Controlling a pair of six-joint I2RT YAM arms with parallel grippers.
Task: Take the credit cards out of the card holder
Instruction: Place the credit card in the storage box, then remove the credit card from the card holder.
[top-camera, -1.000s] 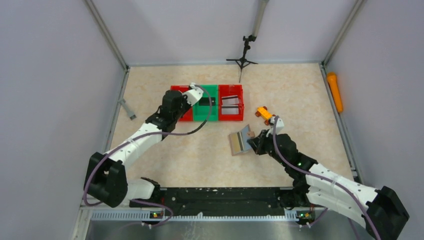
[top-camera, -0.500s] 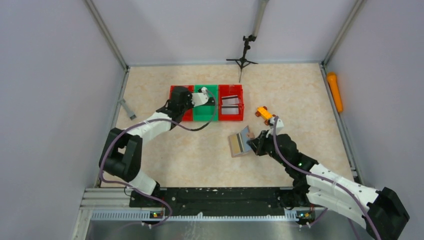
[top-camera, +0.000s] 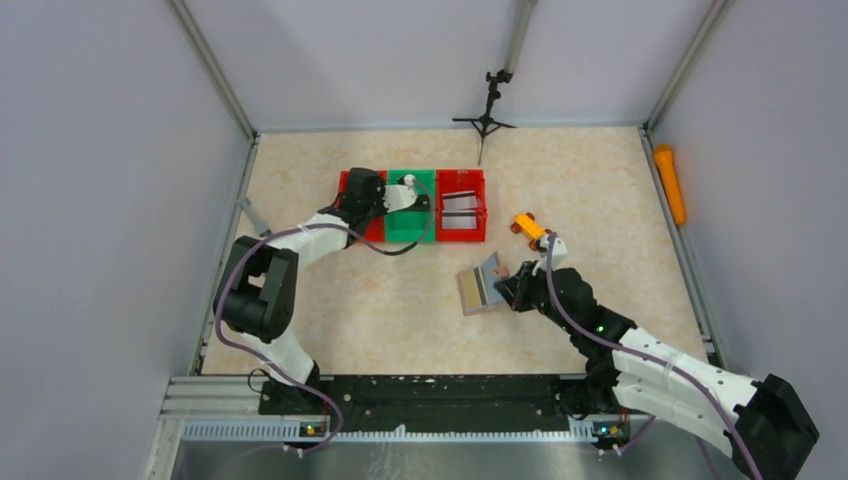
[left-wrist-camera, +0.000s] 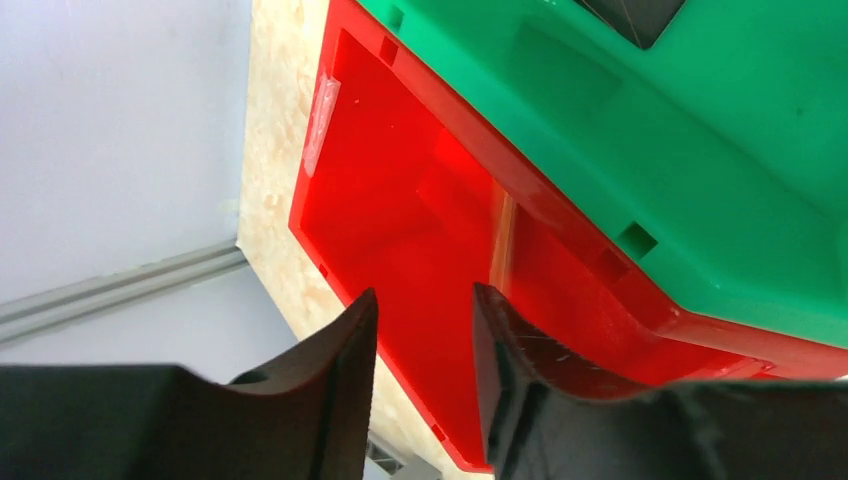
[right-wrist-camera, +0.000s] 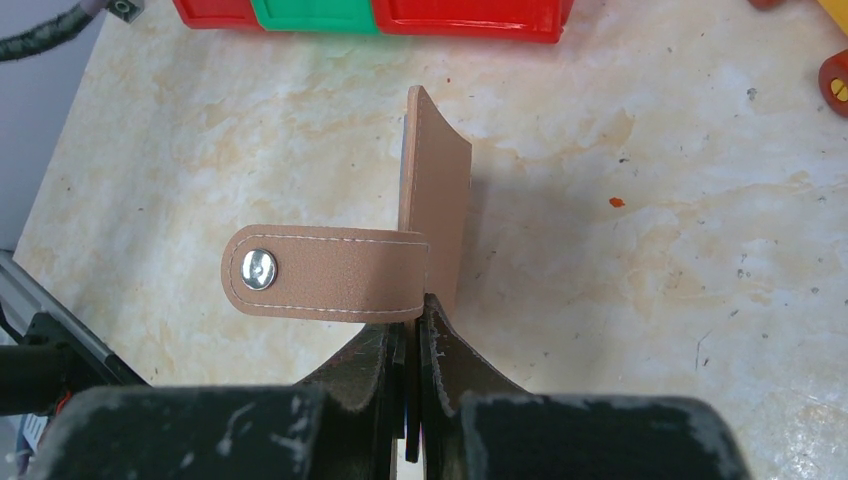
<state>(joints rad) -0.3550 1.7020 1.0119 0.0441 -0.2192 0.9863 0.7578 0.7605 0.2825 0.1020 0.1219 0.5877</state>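
Reaching over the far row of bins, the left gripper (left-wrist-camera: 420, 300) hangs above the left red bin (left-wrist-camera: 400, 200). Its jaws stand a little apart, with nothing between them. One tan-gold card (left-wrist-camera: 503, 240) stands on edge inside this bin, against the wall nearest the green bin (top-camera: 410, 225). A black card (top-camera: 420, 203) lies in the green bin, and pale cards with dark stripes (top-camera: 460, 205) lie in the right red bin (top-camera: 462, 238).

Nearer the arms, on the marbled table (top-camera: 580, 170), the right gripper (right-wrist-camera: 412, 330) is closed tight on the right edge of the card holder (right-wrist-camera: 437, 190). From the right wrist, one tan-brown flap of the holder rises upright from the fingers (right-wrist-camera: 365, 365), slightly curved. A strap (right-wrist-camera: 330, 272) with a metal snap juts out to its left. From above, the card holder (top-camera: 482, 283) is spread open, showing a tan-gold side with a dark stripe and a blue side, and lies well apart from the bins. Whether any card is in it cannot be told.
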